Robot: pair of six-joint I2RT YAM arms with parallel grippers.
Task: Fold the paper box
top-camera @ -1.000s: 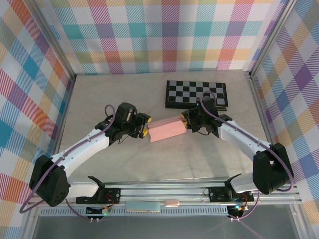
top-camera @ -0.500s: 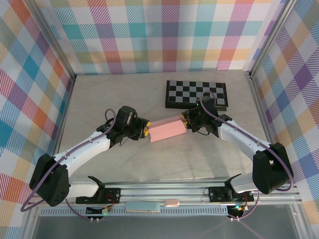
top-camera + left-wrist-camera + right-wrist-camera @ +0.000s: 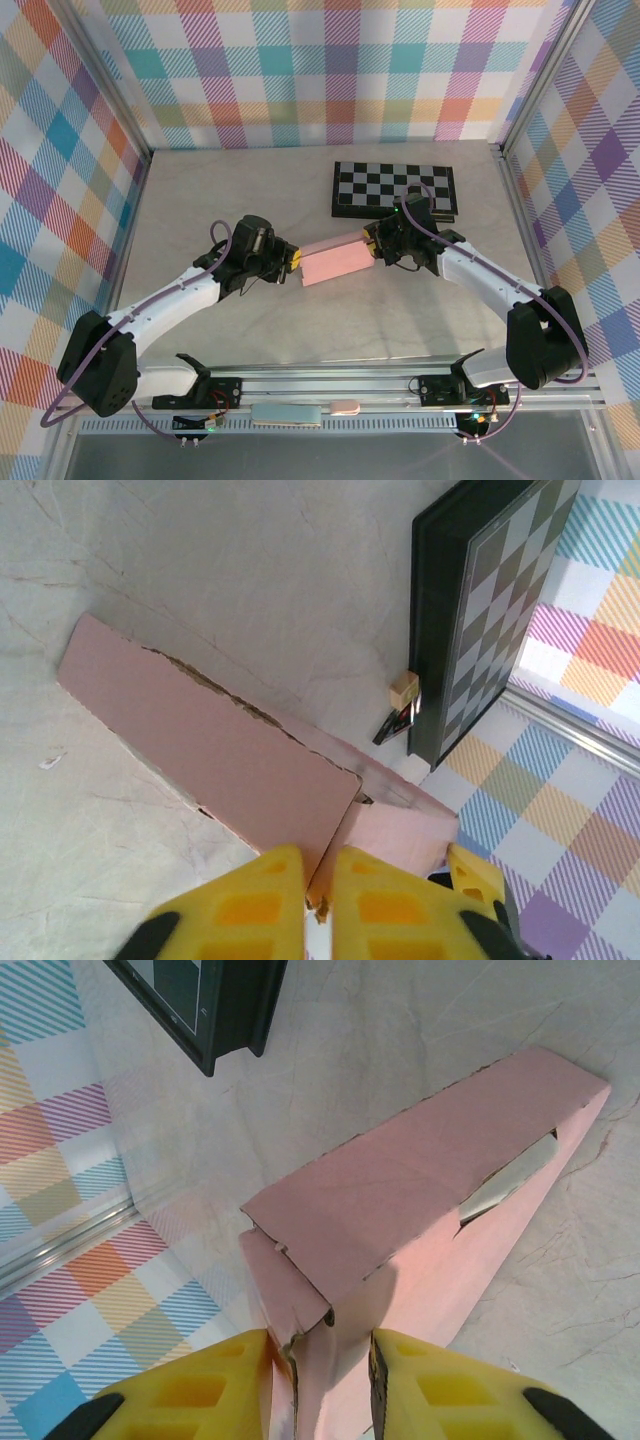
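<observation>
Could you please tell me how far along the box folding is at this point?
Done: the paper box already has a long box shape, its top panel folded over. In hand: the left gripper pinches one end's edge; the right gripper clamps the other end. Left: a side gap shows, and the end flaps look untucked.

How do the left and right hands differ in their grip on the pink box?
The left hand has fingers almost together, pinching a thin flap edge of the pink box; the right hand has fingers wider, around its thicker folded end. The right hand is nearer the chessboard than the left hand. Both hold the box, at opposite ends.
</observation>
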